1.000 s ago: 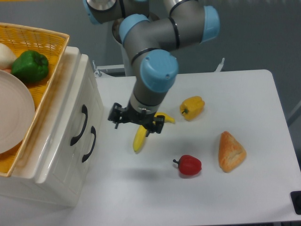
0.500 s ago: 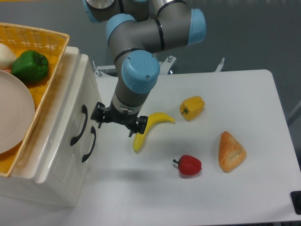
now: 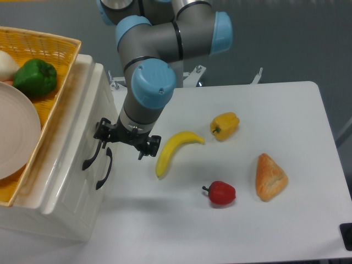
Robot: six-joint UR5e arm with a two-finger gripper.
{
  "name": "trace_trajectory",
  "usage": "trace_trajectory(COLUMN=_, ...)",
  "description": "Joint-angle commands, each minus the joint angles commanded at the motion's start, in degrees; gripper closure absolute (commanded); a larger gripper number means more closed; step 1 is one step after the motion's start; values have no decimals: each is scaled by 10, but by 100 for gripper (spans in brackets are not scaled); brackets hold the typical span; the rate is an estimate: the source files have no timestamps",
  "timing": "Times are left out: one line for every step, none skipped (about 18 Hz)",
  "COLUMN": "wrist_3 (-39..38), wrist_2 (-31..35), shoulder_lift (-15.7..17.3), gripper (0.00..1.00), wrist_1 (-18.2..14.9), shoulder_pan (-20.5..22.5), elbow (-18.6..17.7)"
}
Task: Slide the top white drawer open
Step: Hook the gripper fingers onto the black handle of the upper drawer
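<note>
The top white drawer (image 3: 87, 113) is the upper panel of the cream cabinet at the left, and it looks closed, flush with the cabinet face. Its curved black handle (image 3: 92, 147) runs down the front. My gripper (image 3: 126, 141) hangs just right of the cabinet, open, with its fingers spread wide. The left fingertip (image 3: 102, 132) overlaps the upper end of that handle; I cannot tell if it touches. Nothing is held between the fingers.
The lower drawer's black handle (image 3: 104, 168) sits just below right. A yellow wicker basket (image 3: 38, 41) on the cabinet holds a green pepper (image 3: 34, 76) and white plate (image 3: 16, 132). On the table lie a banana (image 3: 173, 149), yellow pepper (image 3: 224, 125), red pepper (image 3: 221, 193) and bread (image 3: 270, 176).
The gripper has travelled left from above the banana to the cabinet front, reaching the upper handle. The banana is now uncovered. The drawer has not moved.
</note>
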Motion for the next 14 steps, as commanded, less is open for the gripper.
trace_trajectory(wrist_3=0, wrist_2=0, shoulder_lift=0, gripper=0, wrist_1=0, shoulder_pan=0, elbow=0)
trace_trajectory(wrist_3=0, wrist_2=0, shoulder_lift=0, gripper=0, wrist_1=0, shoulder_pan=0, elbow=0)
trace_trajectory(wrist_3=0, wrist_2=0, shoulder_lift=0, gripper=0, wrist_1=0, shoulder_pan=-1, elbow=0)
trace_trajectory(wrist_3=0, wrist_2=0, shoulder_lift=0, gripper=0, wrist_1=0, shoulder_pan=-1, elbow=0)
trace_trajectory(wrist_3=1, wrist_2=0, shoulder_lift=0, gripper=0, wrist_1=0, shoulder_pan=-2, elbow=0)
trace_trajectory(wrist_3=1, wrist_2=-1, shoulder_lift=0, gripper=0, wrist_1=0, shoulder_pan=-2, elbow=-1)
trace_trajectory(wrist_3=1, wrist_2=-1, shoulder_lift=0, gripper=0, wrist_1=0, shoulder_pan=-3, elbow=-1)
trace_trajectory(wrist_3=1, wrist_2=-1, shoulder_lift=0, gripper=0, wrist_1=0, shoulder_pan=-5, elbow=-1)
trace_trajectory(wrist_3=1, wrist_2=1, shoulder_lift=-1, gripper=0, wrist_1=0, shoulder_pan=-8, elbow=-3)
trace_trajectory(wrist_3=1, wrist_2=1, shoulder_lift=-1, gripper=0, wrist_1=2, shoulder_pan=-9, elbow=-9)
trace_trajectory(wrist_3=1, wrist_2=2, shoulder_lift=0, gripper=0, wrist_1=3, shoulder_pan=-9, elbow=-15)
trace_trajectory(wrist_3=1, wrist_2=2, shoulder_lift=0, gripper=0, wrist_1=4, shoulder_pan=-10, elbow=-18)
trace_trajectory(wrist_3=2, wrist_2=2, shoulder_lift=0, gripper=0, wrist_1=4, shoulder_pan=-10, elbow=-19)
trace_trajectory(wrist_3=1, wrist_2=2, shoulder_lift=0, gripper=0, wrist_1=4, shoulder_pan=-10, elbow=-19)
